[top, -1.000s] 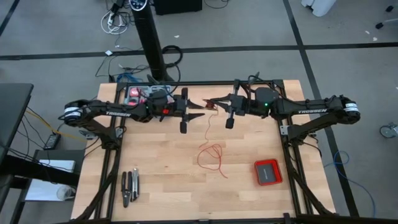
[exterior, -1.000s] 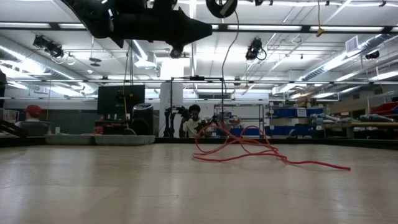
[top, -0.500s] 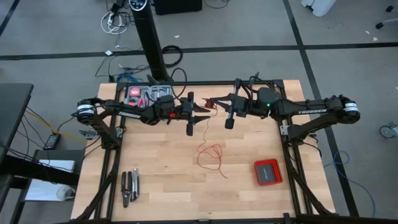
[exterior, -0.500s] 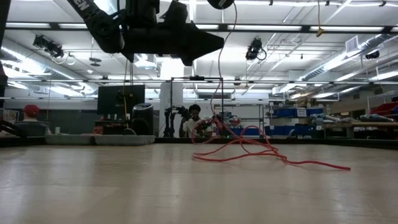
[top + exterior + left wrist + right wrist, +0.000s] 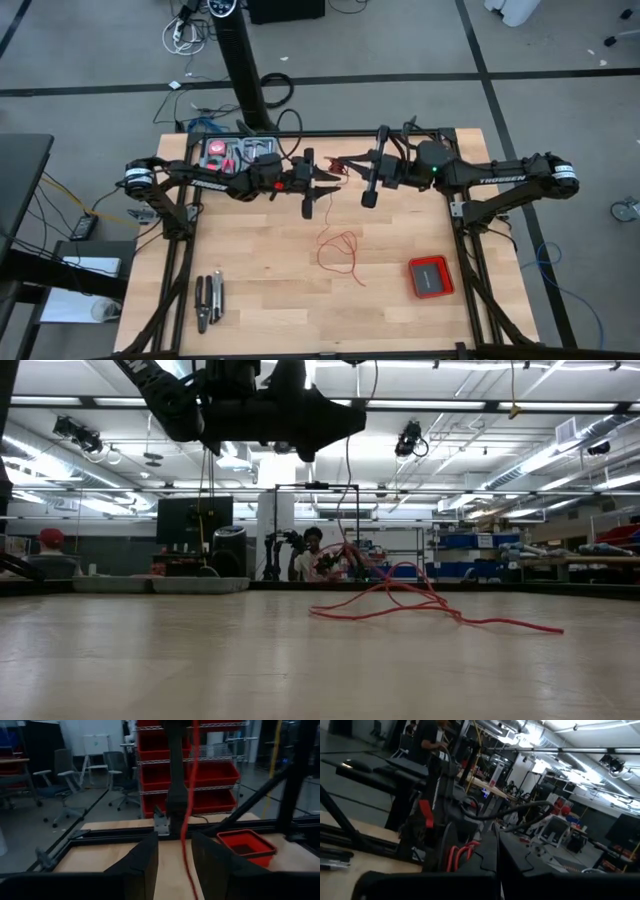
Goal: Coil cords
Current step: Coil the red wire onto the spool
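Since earlier frame, left end effector [image 5: 333,178] edges closer to right end effector [image 5: 338,165]; left fingers apart around hanging red wire [image 5: 341,251]; right closed, pinching wire's upper end; loose loops on tabletop [image 5: 260,260] below.

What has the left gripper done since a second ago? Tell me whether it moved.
Yes. In the high view the left gripper has moved rightward across the table, closing on the right gripper, which holds the red wire.

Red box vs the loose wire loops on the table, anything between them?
Nothing: in the high view, bare wood of the table separates the red box from the wire loops. They lie apart, not touching.
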Robot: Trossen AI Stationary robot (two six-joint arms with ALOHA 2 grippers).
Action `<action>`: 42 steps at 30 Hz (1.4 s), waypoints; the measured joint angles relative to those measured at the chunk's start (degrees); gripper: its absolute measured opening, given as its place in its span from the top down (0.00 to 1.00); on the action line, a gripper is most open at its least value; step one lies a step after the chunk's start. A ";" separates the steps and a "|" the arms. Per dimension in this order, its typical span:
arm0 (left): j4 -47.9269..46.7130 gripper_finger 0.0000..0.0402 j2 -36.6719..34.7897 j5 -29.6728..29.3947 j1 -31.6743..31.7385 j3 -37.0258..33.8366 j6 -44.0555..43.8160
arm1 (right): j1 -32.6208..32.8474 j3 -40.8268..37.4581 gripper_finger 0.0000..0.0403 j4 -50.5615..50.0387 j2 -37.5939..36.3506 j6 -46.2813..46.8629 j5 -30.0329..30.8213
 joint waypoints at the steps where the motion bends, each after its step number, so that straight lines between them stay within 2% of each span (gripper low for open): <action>1: -0.25 0.70 -0.02 -0.36 0.00 0.00 0.00 | 0.14 0.00 1.00 0.12 0.00 0.00 0.02; 4: -1.65 0.75 -0.02 -1.04 0.00 0.00 0.12 | 0.51 0.00 1.00 0.66 0.01 -0.04 0.56; 9: -6.87 0.97 -0.02 -1.45 0.02 1.12 3.29 | 1.01 0.00 1.00 -0.48 0.02 -0.02 0.90; 13: -12.45 0.99 -0.51 -1.49 0.02 2.80 5.01 | 2.41 0.00 1.00 -5.16 0.02 -0.11 3.22; 19: -22.65 0.99 -3.51 -1.62 1.26 4.15 7.47 | 4.87 0.00 1.00 -13.10 -0.07 0.28 10.62; 25: -32.38 0.99 -8.43 -6.50 2.86 4.04 8.83 | 6.47 0.00 1.00 -18.53 -0.39 2.57 10.89; 30: -34.54 1.00 -11.51 -6.71 2.75 4.04 9.90 | 6.53 0.00 1.00 -23.55 -0.30 3.66 11.19; 32: -35.69 1.00 -12.50 -6.72 2.69 4.04 10.32 | 6.52 0.00 1.00 -25.23 -0.28 3.85 13.07; 42: -34.83 1.00 -12.92 -5.47 0.13 5.23 9.09 | 5.30 0.00 1.00 -27.35 -0.04 4.88 13.51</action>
